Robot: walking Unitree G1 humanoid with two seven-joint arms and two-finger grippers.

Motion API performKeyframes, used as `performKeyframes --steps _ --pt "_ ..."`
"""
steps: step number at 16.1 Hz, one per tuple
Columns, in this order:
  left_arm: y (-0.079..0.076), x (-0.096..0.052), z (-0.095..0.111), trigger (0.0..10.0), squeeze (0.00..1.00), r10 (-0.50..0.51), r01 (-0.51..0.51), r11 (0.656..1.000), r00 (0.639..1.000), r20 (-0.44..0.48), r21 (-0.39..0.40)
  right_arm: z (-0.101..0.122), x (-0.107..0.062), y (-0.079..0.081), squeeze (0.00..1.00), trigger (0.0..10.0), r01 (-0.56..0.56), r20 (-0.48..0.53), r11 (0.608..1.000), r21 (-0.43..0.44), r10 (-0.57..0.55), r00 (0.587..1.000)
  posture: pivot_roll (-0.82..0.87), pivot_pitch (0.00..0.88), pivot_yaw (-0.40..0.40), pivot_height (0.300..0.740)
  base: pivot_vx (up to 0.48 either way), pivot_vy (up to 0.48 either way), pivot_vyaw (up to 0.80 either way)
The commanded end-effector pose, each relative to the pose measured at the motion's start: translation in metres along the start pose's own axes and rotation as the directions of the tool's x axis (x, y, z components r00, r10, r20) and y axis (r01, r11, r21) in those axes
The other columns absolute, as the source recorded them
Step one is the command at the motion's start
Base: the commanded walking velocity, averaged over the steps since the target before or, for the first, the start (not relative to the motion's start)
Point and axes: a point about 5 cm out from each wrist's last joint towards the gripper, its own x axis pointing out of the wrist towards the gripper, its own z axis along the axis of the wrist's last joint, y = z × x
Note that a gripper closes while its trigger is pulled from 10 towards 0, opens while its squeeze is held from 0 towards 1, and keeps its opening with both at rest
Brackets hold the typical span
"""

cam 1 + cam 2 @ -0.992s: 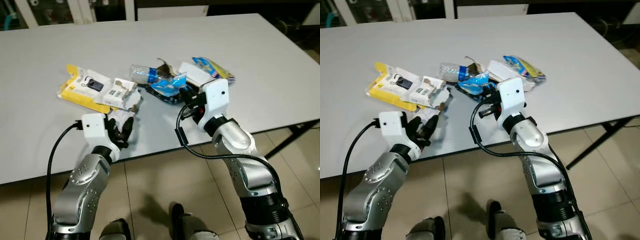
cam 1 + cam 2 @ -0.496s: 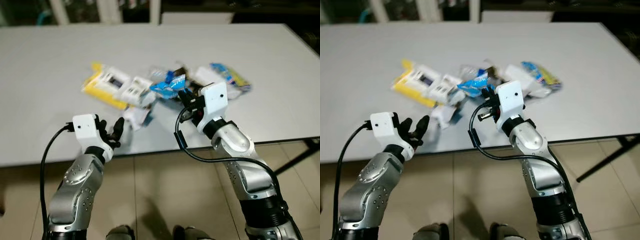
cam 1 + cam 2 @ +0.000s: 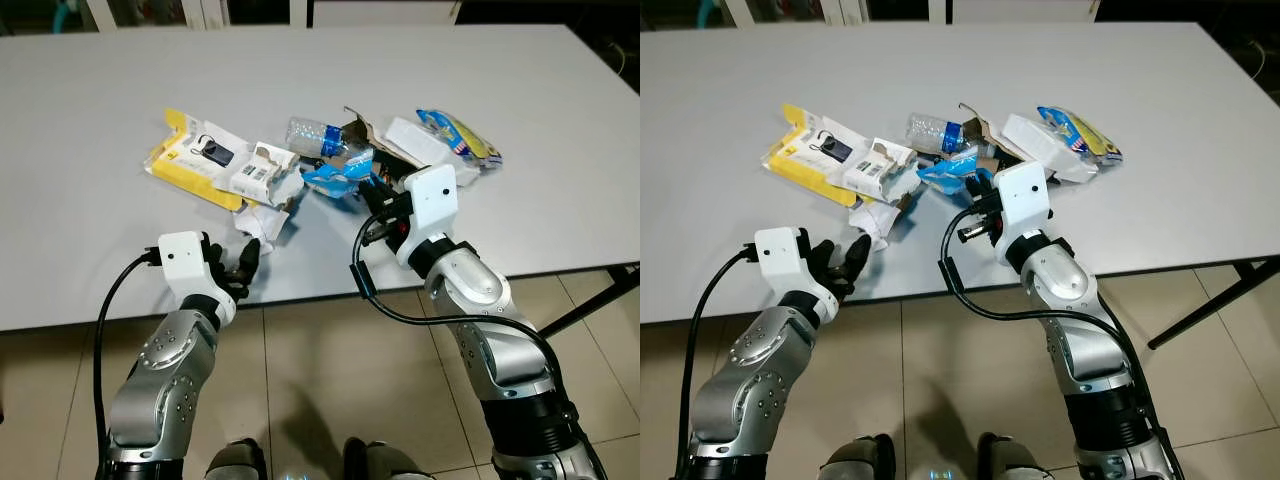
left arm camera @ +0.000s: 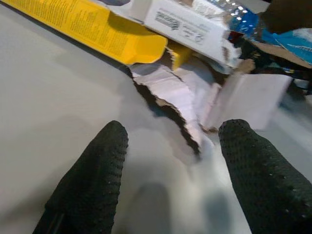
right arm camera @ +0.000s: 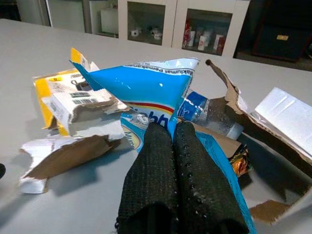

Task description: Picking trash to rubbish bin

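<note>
seemingly pinched, the glossy blue wrapper (image 5: 146, 85) stands crumpled.

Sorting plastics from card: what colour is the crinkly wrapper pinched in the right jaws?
Bright blue crinkly plastic wrapper with white lettering; clearest in the right wrist view.

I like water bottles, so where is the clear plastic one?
The crushed clear plastic bottle with a blue label lies mid-pile on the white table, between the white torn carton on its left and brown torn cardboard on its right.

trash pile (image 3: 330, 165) | crumpled wrappers, torn cartons, plastic bottle | heaped on table (image 3: 100, 90)
</note>
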Motion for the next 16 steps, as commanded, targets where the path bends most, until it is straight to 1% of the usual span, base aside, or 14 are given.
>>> performKeyframes --steps 1,4,9,12,15,16 --pt "0.000 -0.001 0.001 10.0 1.00 0.003 -0.003 1.000 1.000 0.011 0.001 0.004 -0.003 -0.001 0.00 10.0 0.009 0.016 1.000 -0.010 -0.009 1.000 -0.08 0.197 -0.016 0.740 0.000 0.000 0.00" --pt "0.000 -0.001 0.003 10.0 1.00 0.002 -0.002 1.000 1.000 0.020 0.001 0.003 -0.003 0.000 0.00 10.0 0.007 0.014 1.000 -0.011 -0.007 1.000 -0.08 0.199 -0.016 0.740 0.000 0.000 0.00" --pt "0.003 0.004 0.004 10.0 1.00 0.017 -0.017 1.000 1.000 0.017 0.013 0.003 -0.005 0.001 0.00 10.0 0.006 0.011 1.000 -0.013 -0.006 1.000 -0.08 0.207 -0.013 0.740 0.000 0.000 0.00" --pt "0.003 0.009 0.006 10.0 1.00 0.019 -0.019 1.000 0.999 0.028 0.002 0.004 -0.006 0.001 0.00 10.0 0.008 0.012 1.000 -0.014 -0.008 1.000 -0.09 0.216 -0.016 0.740 0.000 0.000 0.00" --pt "-0.001 0.018 0.006 10.0 1.00 0.011 -0.011 1.000 0.999 0.040 -0.012 0.006 -0.010 0.001 0.00 10.0 0.006 0.015 1.000 -0.025 -0.005 1.000 -0.11 0.234 -0.021 0.740 0.000 0.000 0.00" --pt "-0.004 0.022 0.004 10.0 0.76 0.001 0.000 1.000 1.000 0.025 -0.014 0.006 -0.011 0.001 0.00 10.0 0.008 0.012 1.000 -0.028 -0.007 1.000 -0.12 0.242 -0.024 0.740 0.000 0.000 0.00"
